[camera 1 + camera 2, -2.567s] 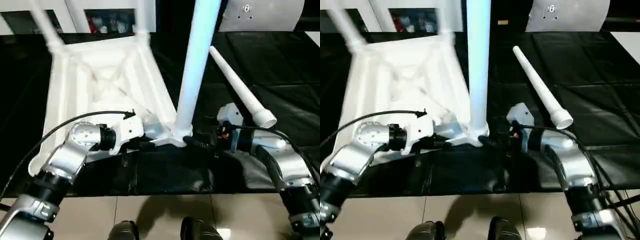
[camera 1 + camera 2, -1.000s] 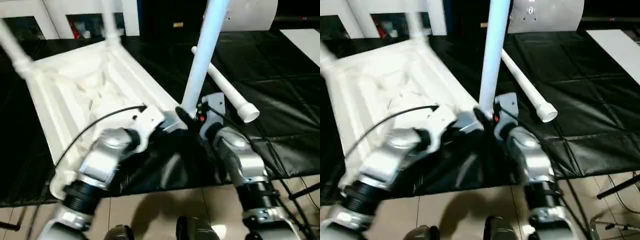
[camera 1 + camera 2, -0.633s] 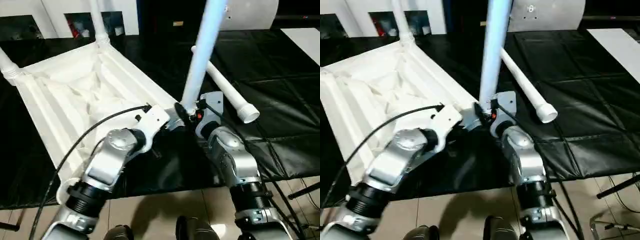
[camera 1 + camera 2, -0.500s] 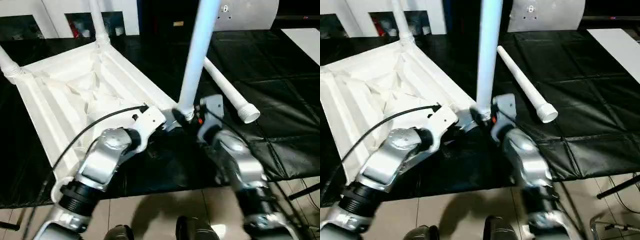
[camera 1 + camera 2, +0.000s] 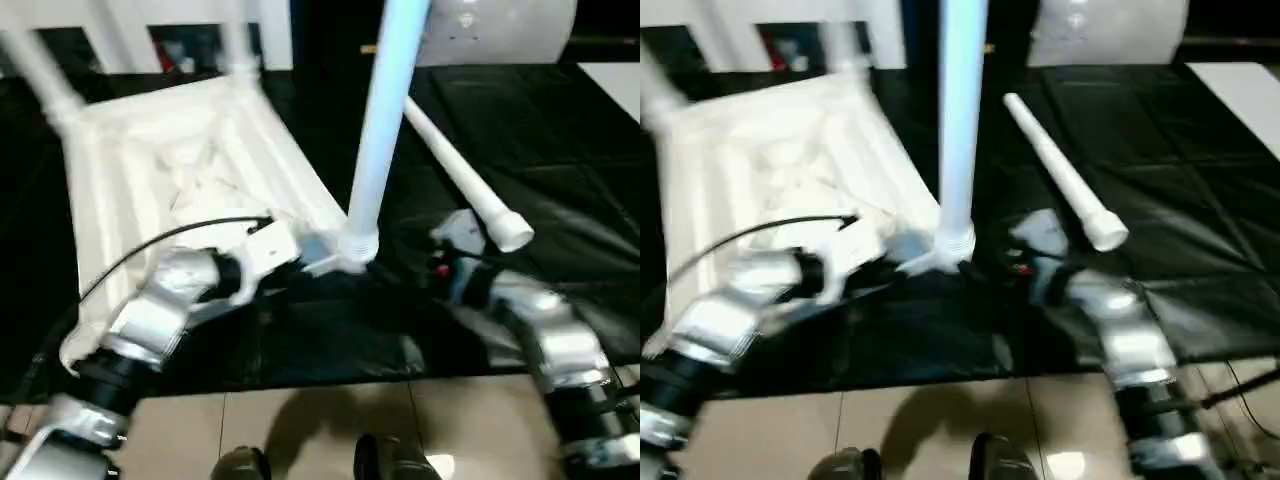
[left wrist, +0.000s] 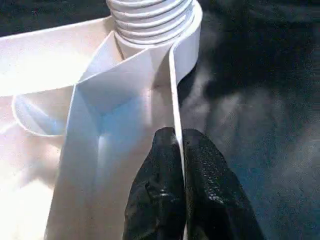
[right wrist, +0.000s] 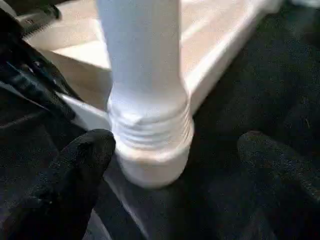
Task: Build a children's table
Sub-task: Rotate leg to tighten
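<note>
Pinching a thin rib of the upturned table top (image 5: 180,160) left of centre, the left gripper (image 6: 179,150) is steadying it, while the right gripper (image 7: 175,150) is standing spread wide around the upright leg (image 5: 385,110) (threads partly exposed).

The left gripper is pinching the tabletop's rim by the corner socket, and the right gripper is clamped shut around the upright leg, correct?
Not quite. The right gripper is open, its fingers apart on either side of the upright leg, as the right wrist view shows. The left gripper does pinch the tabletop's rim.
</note>
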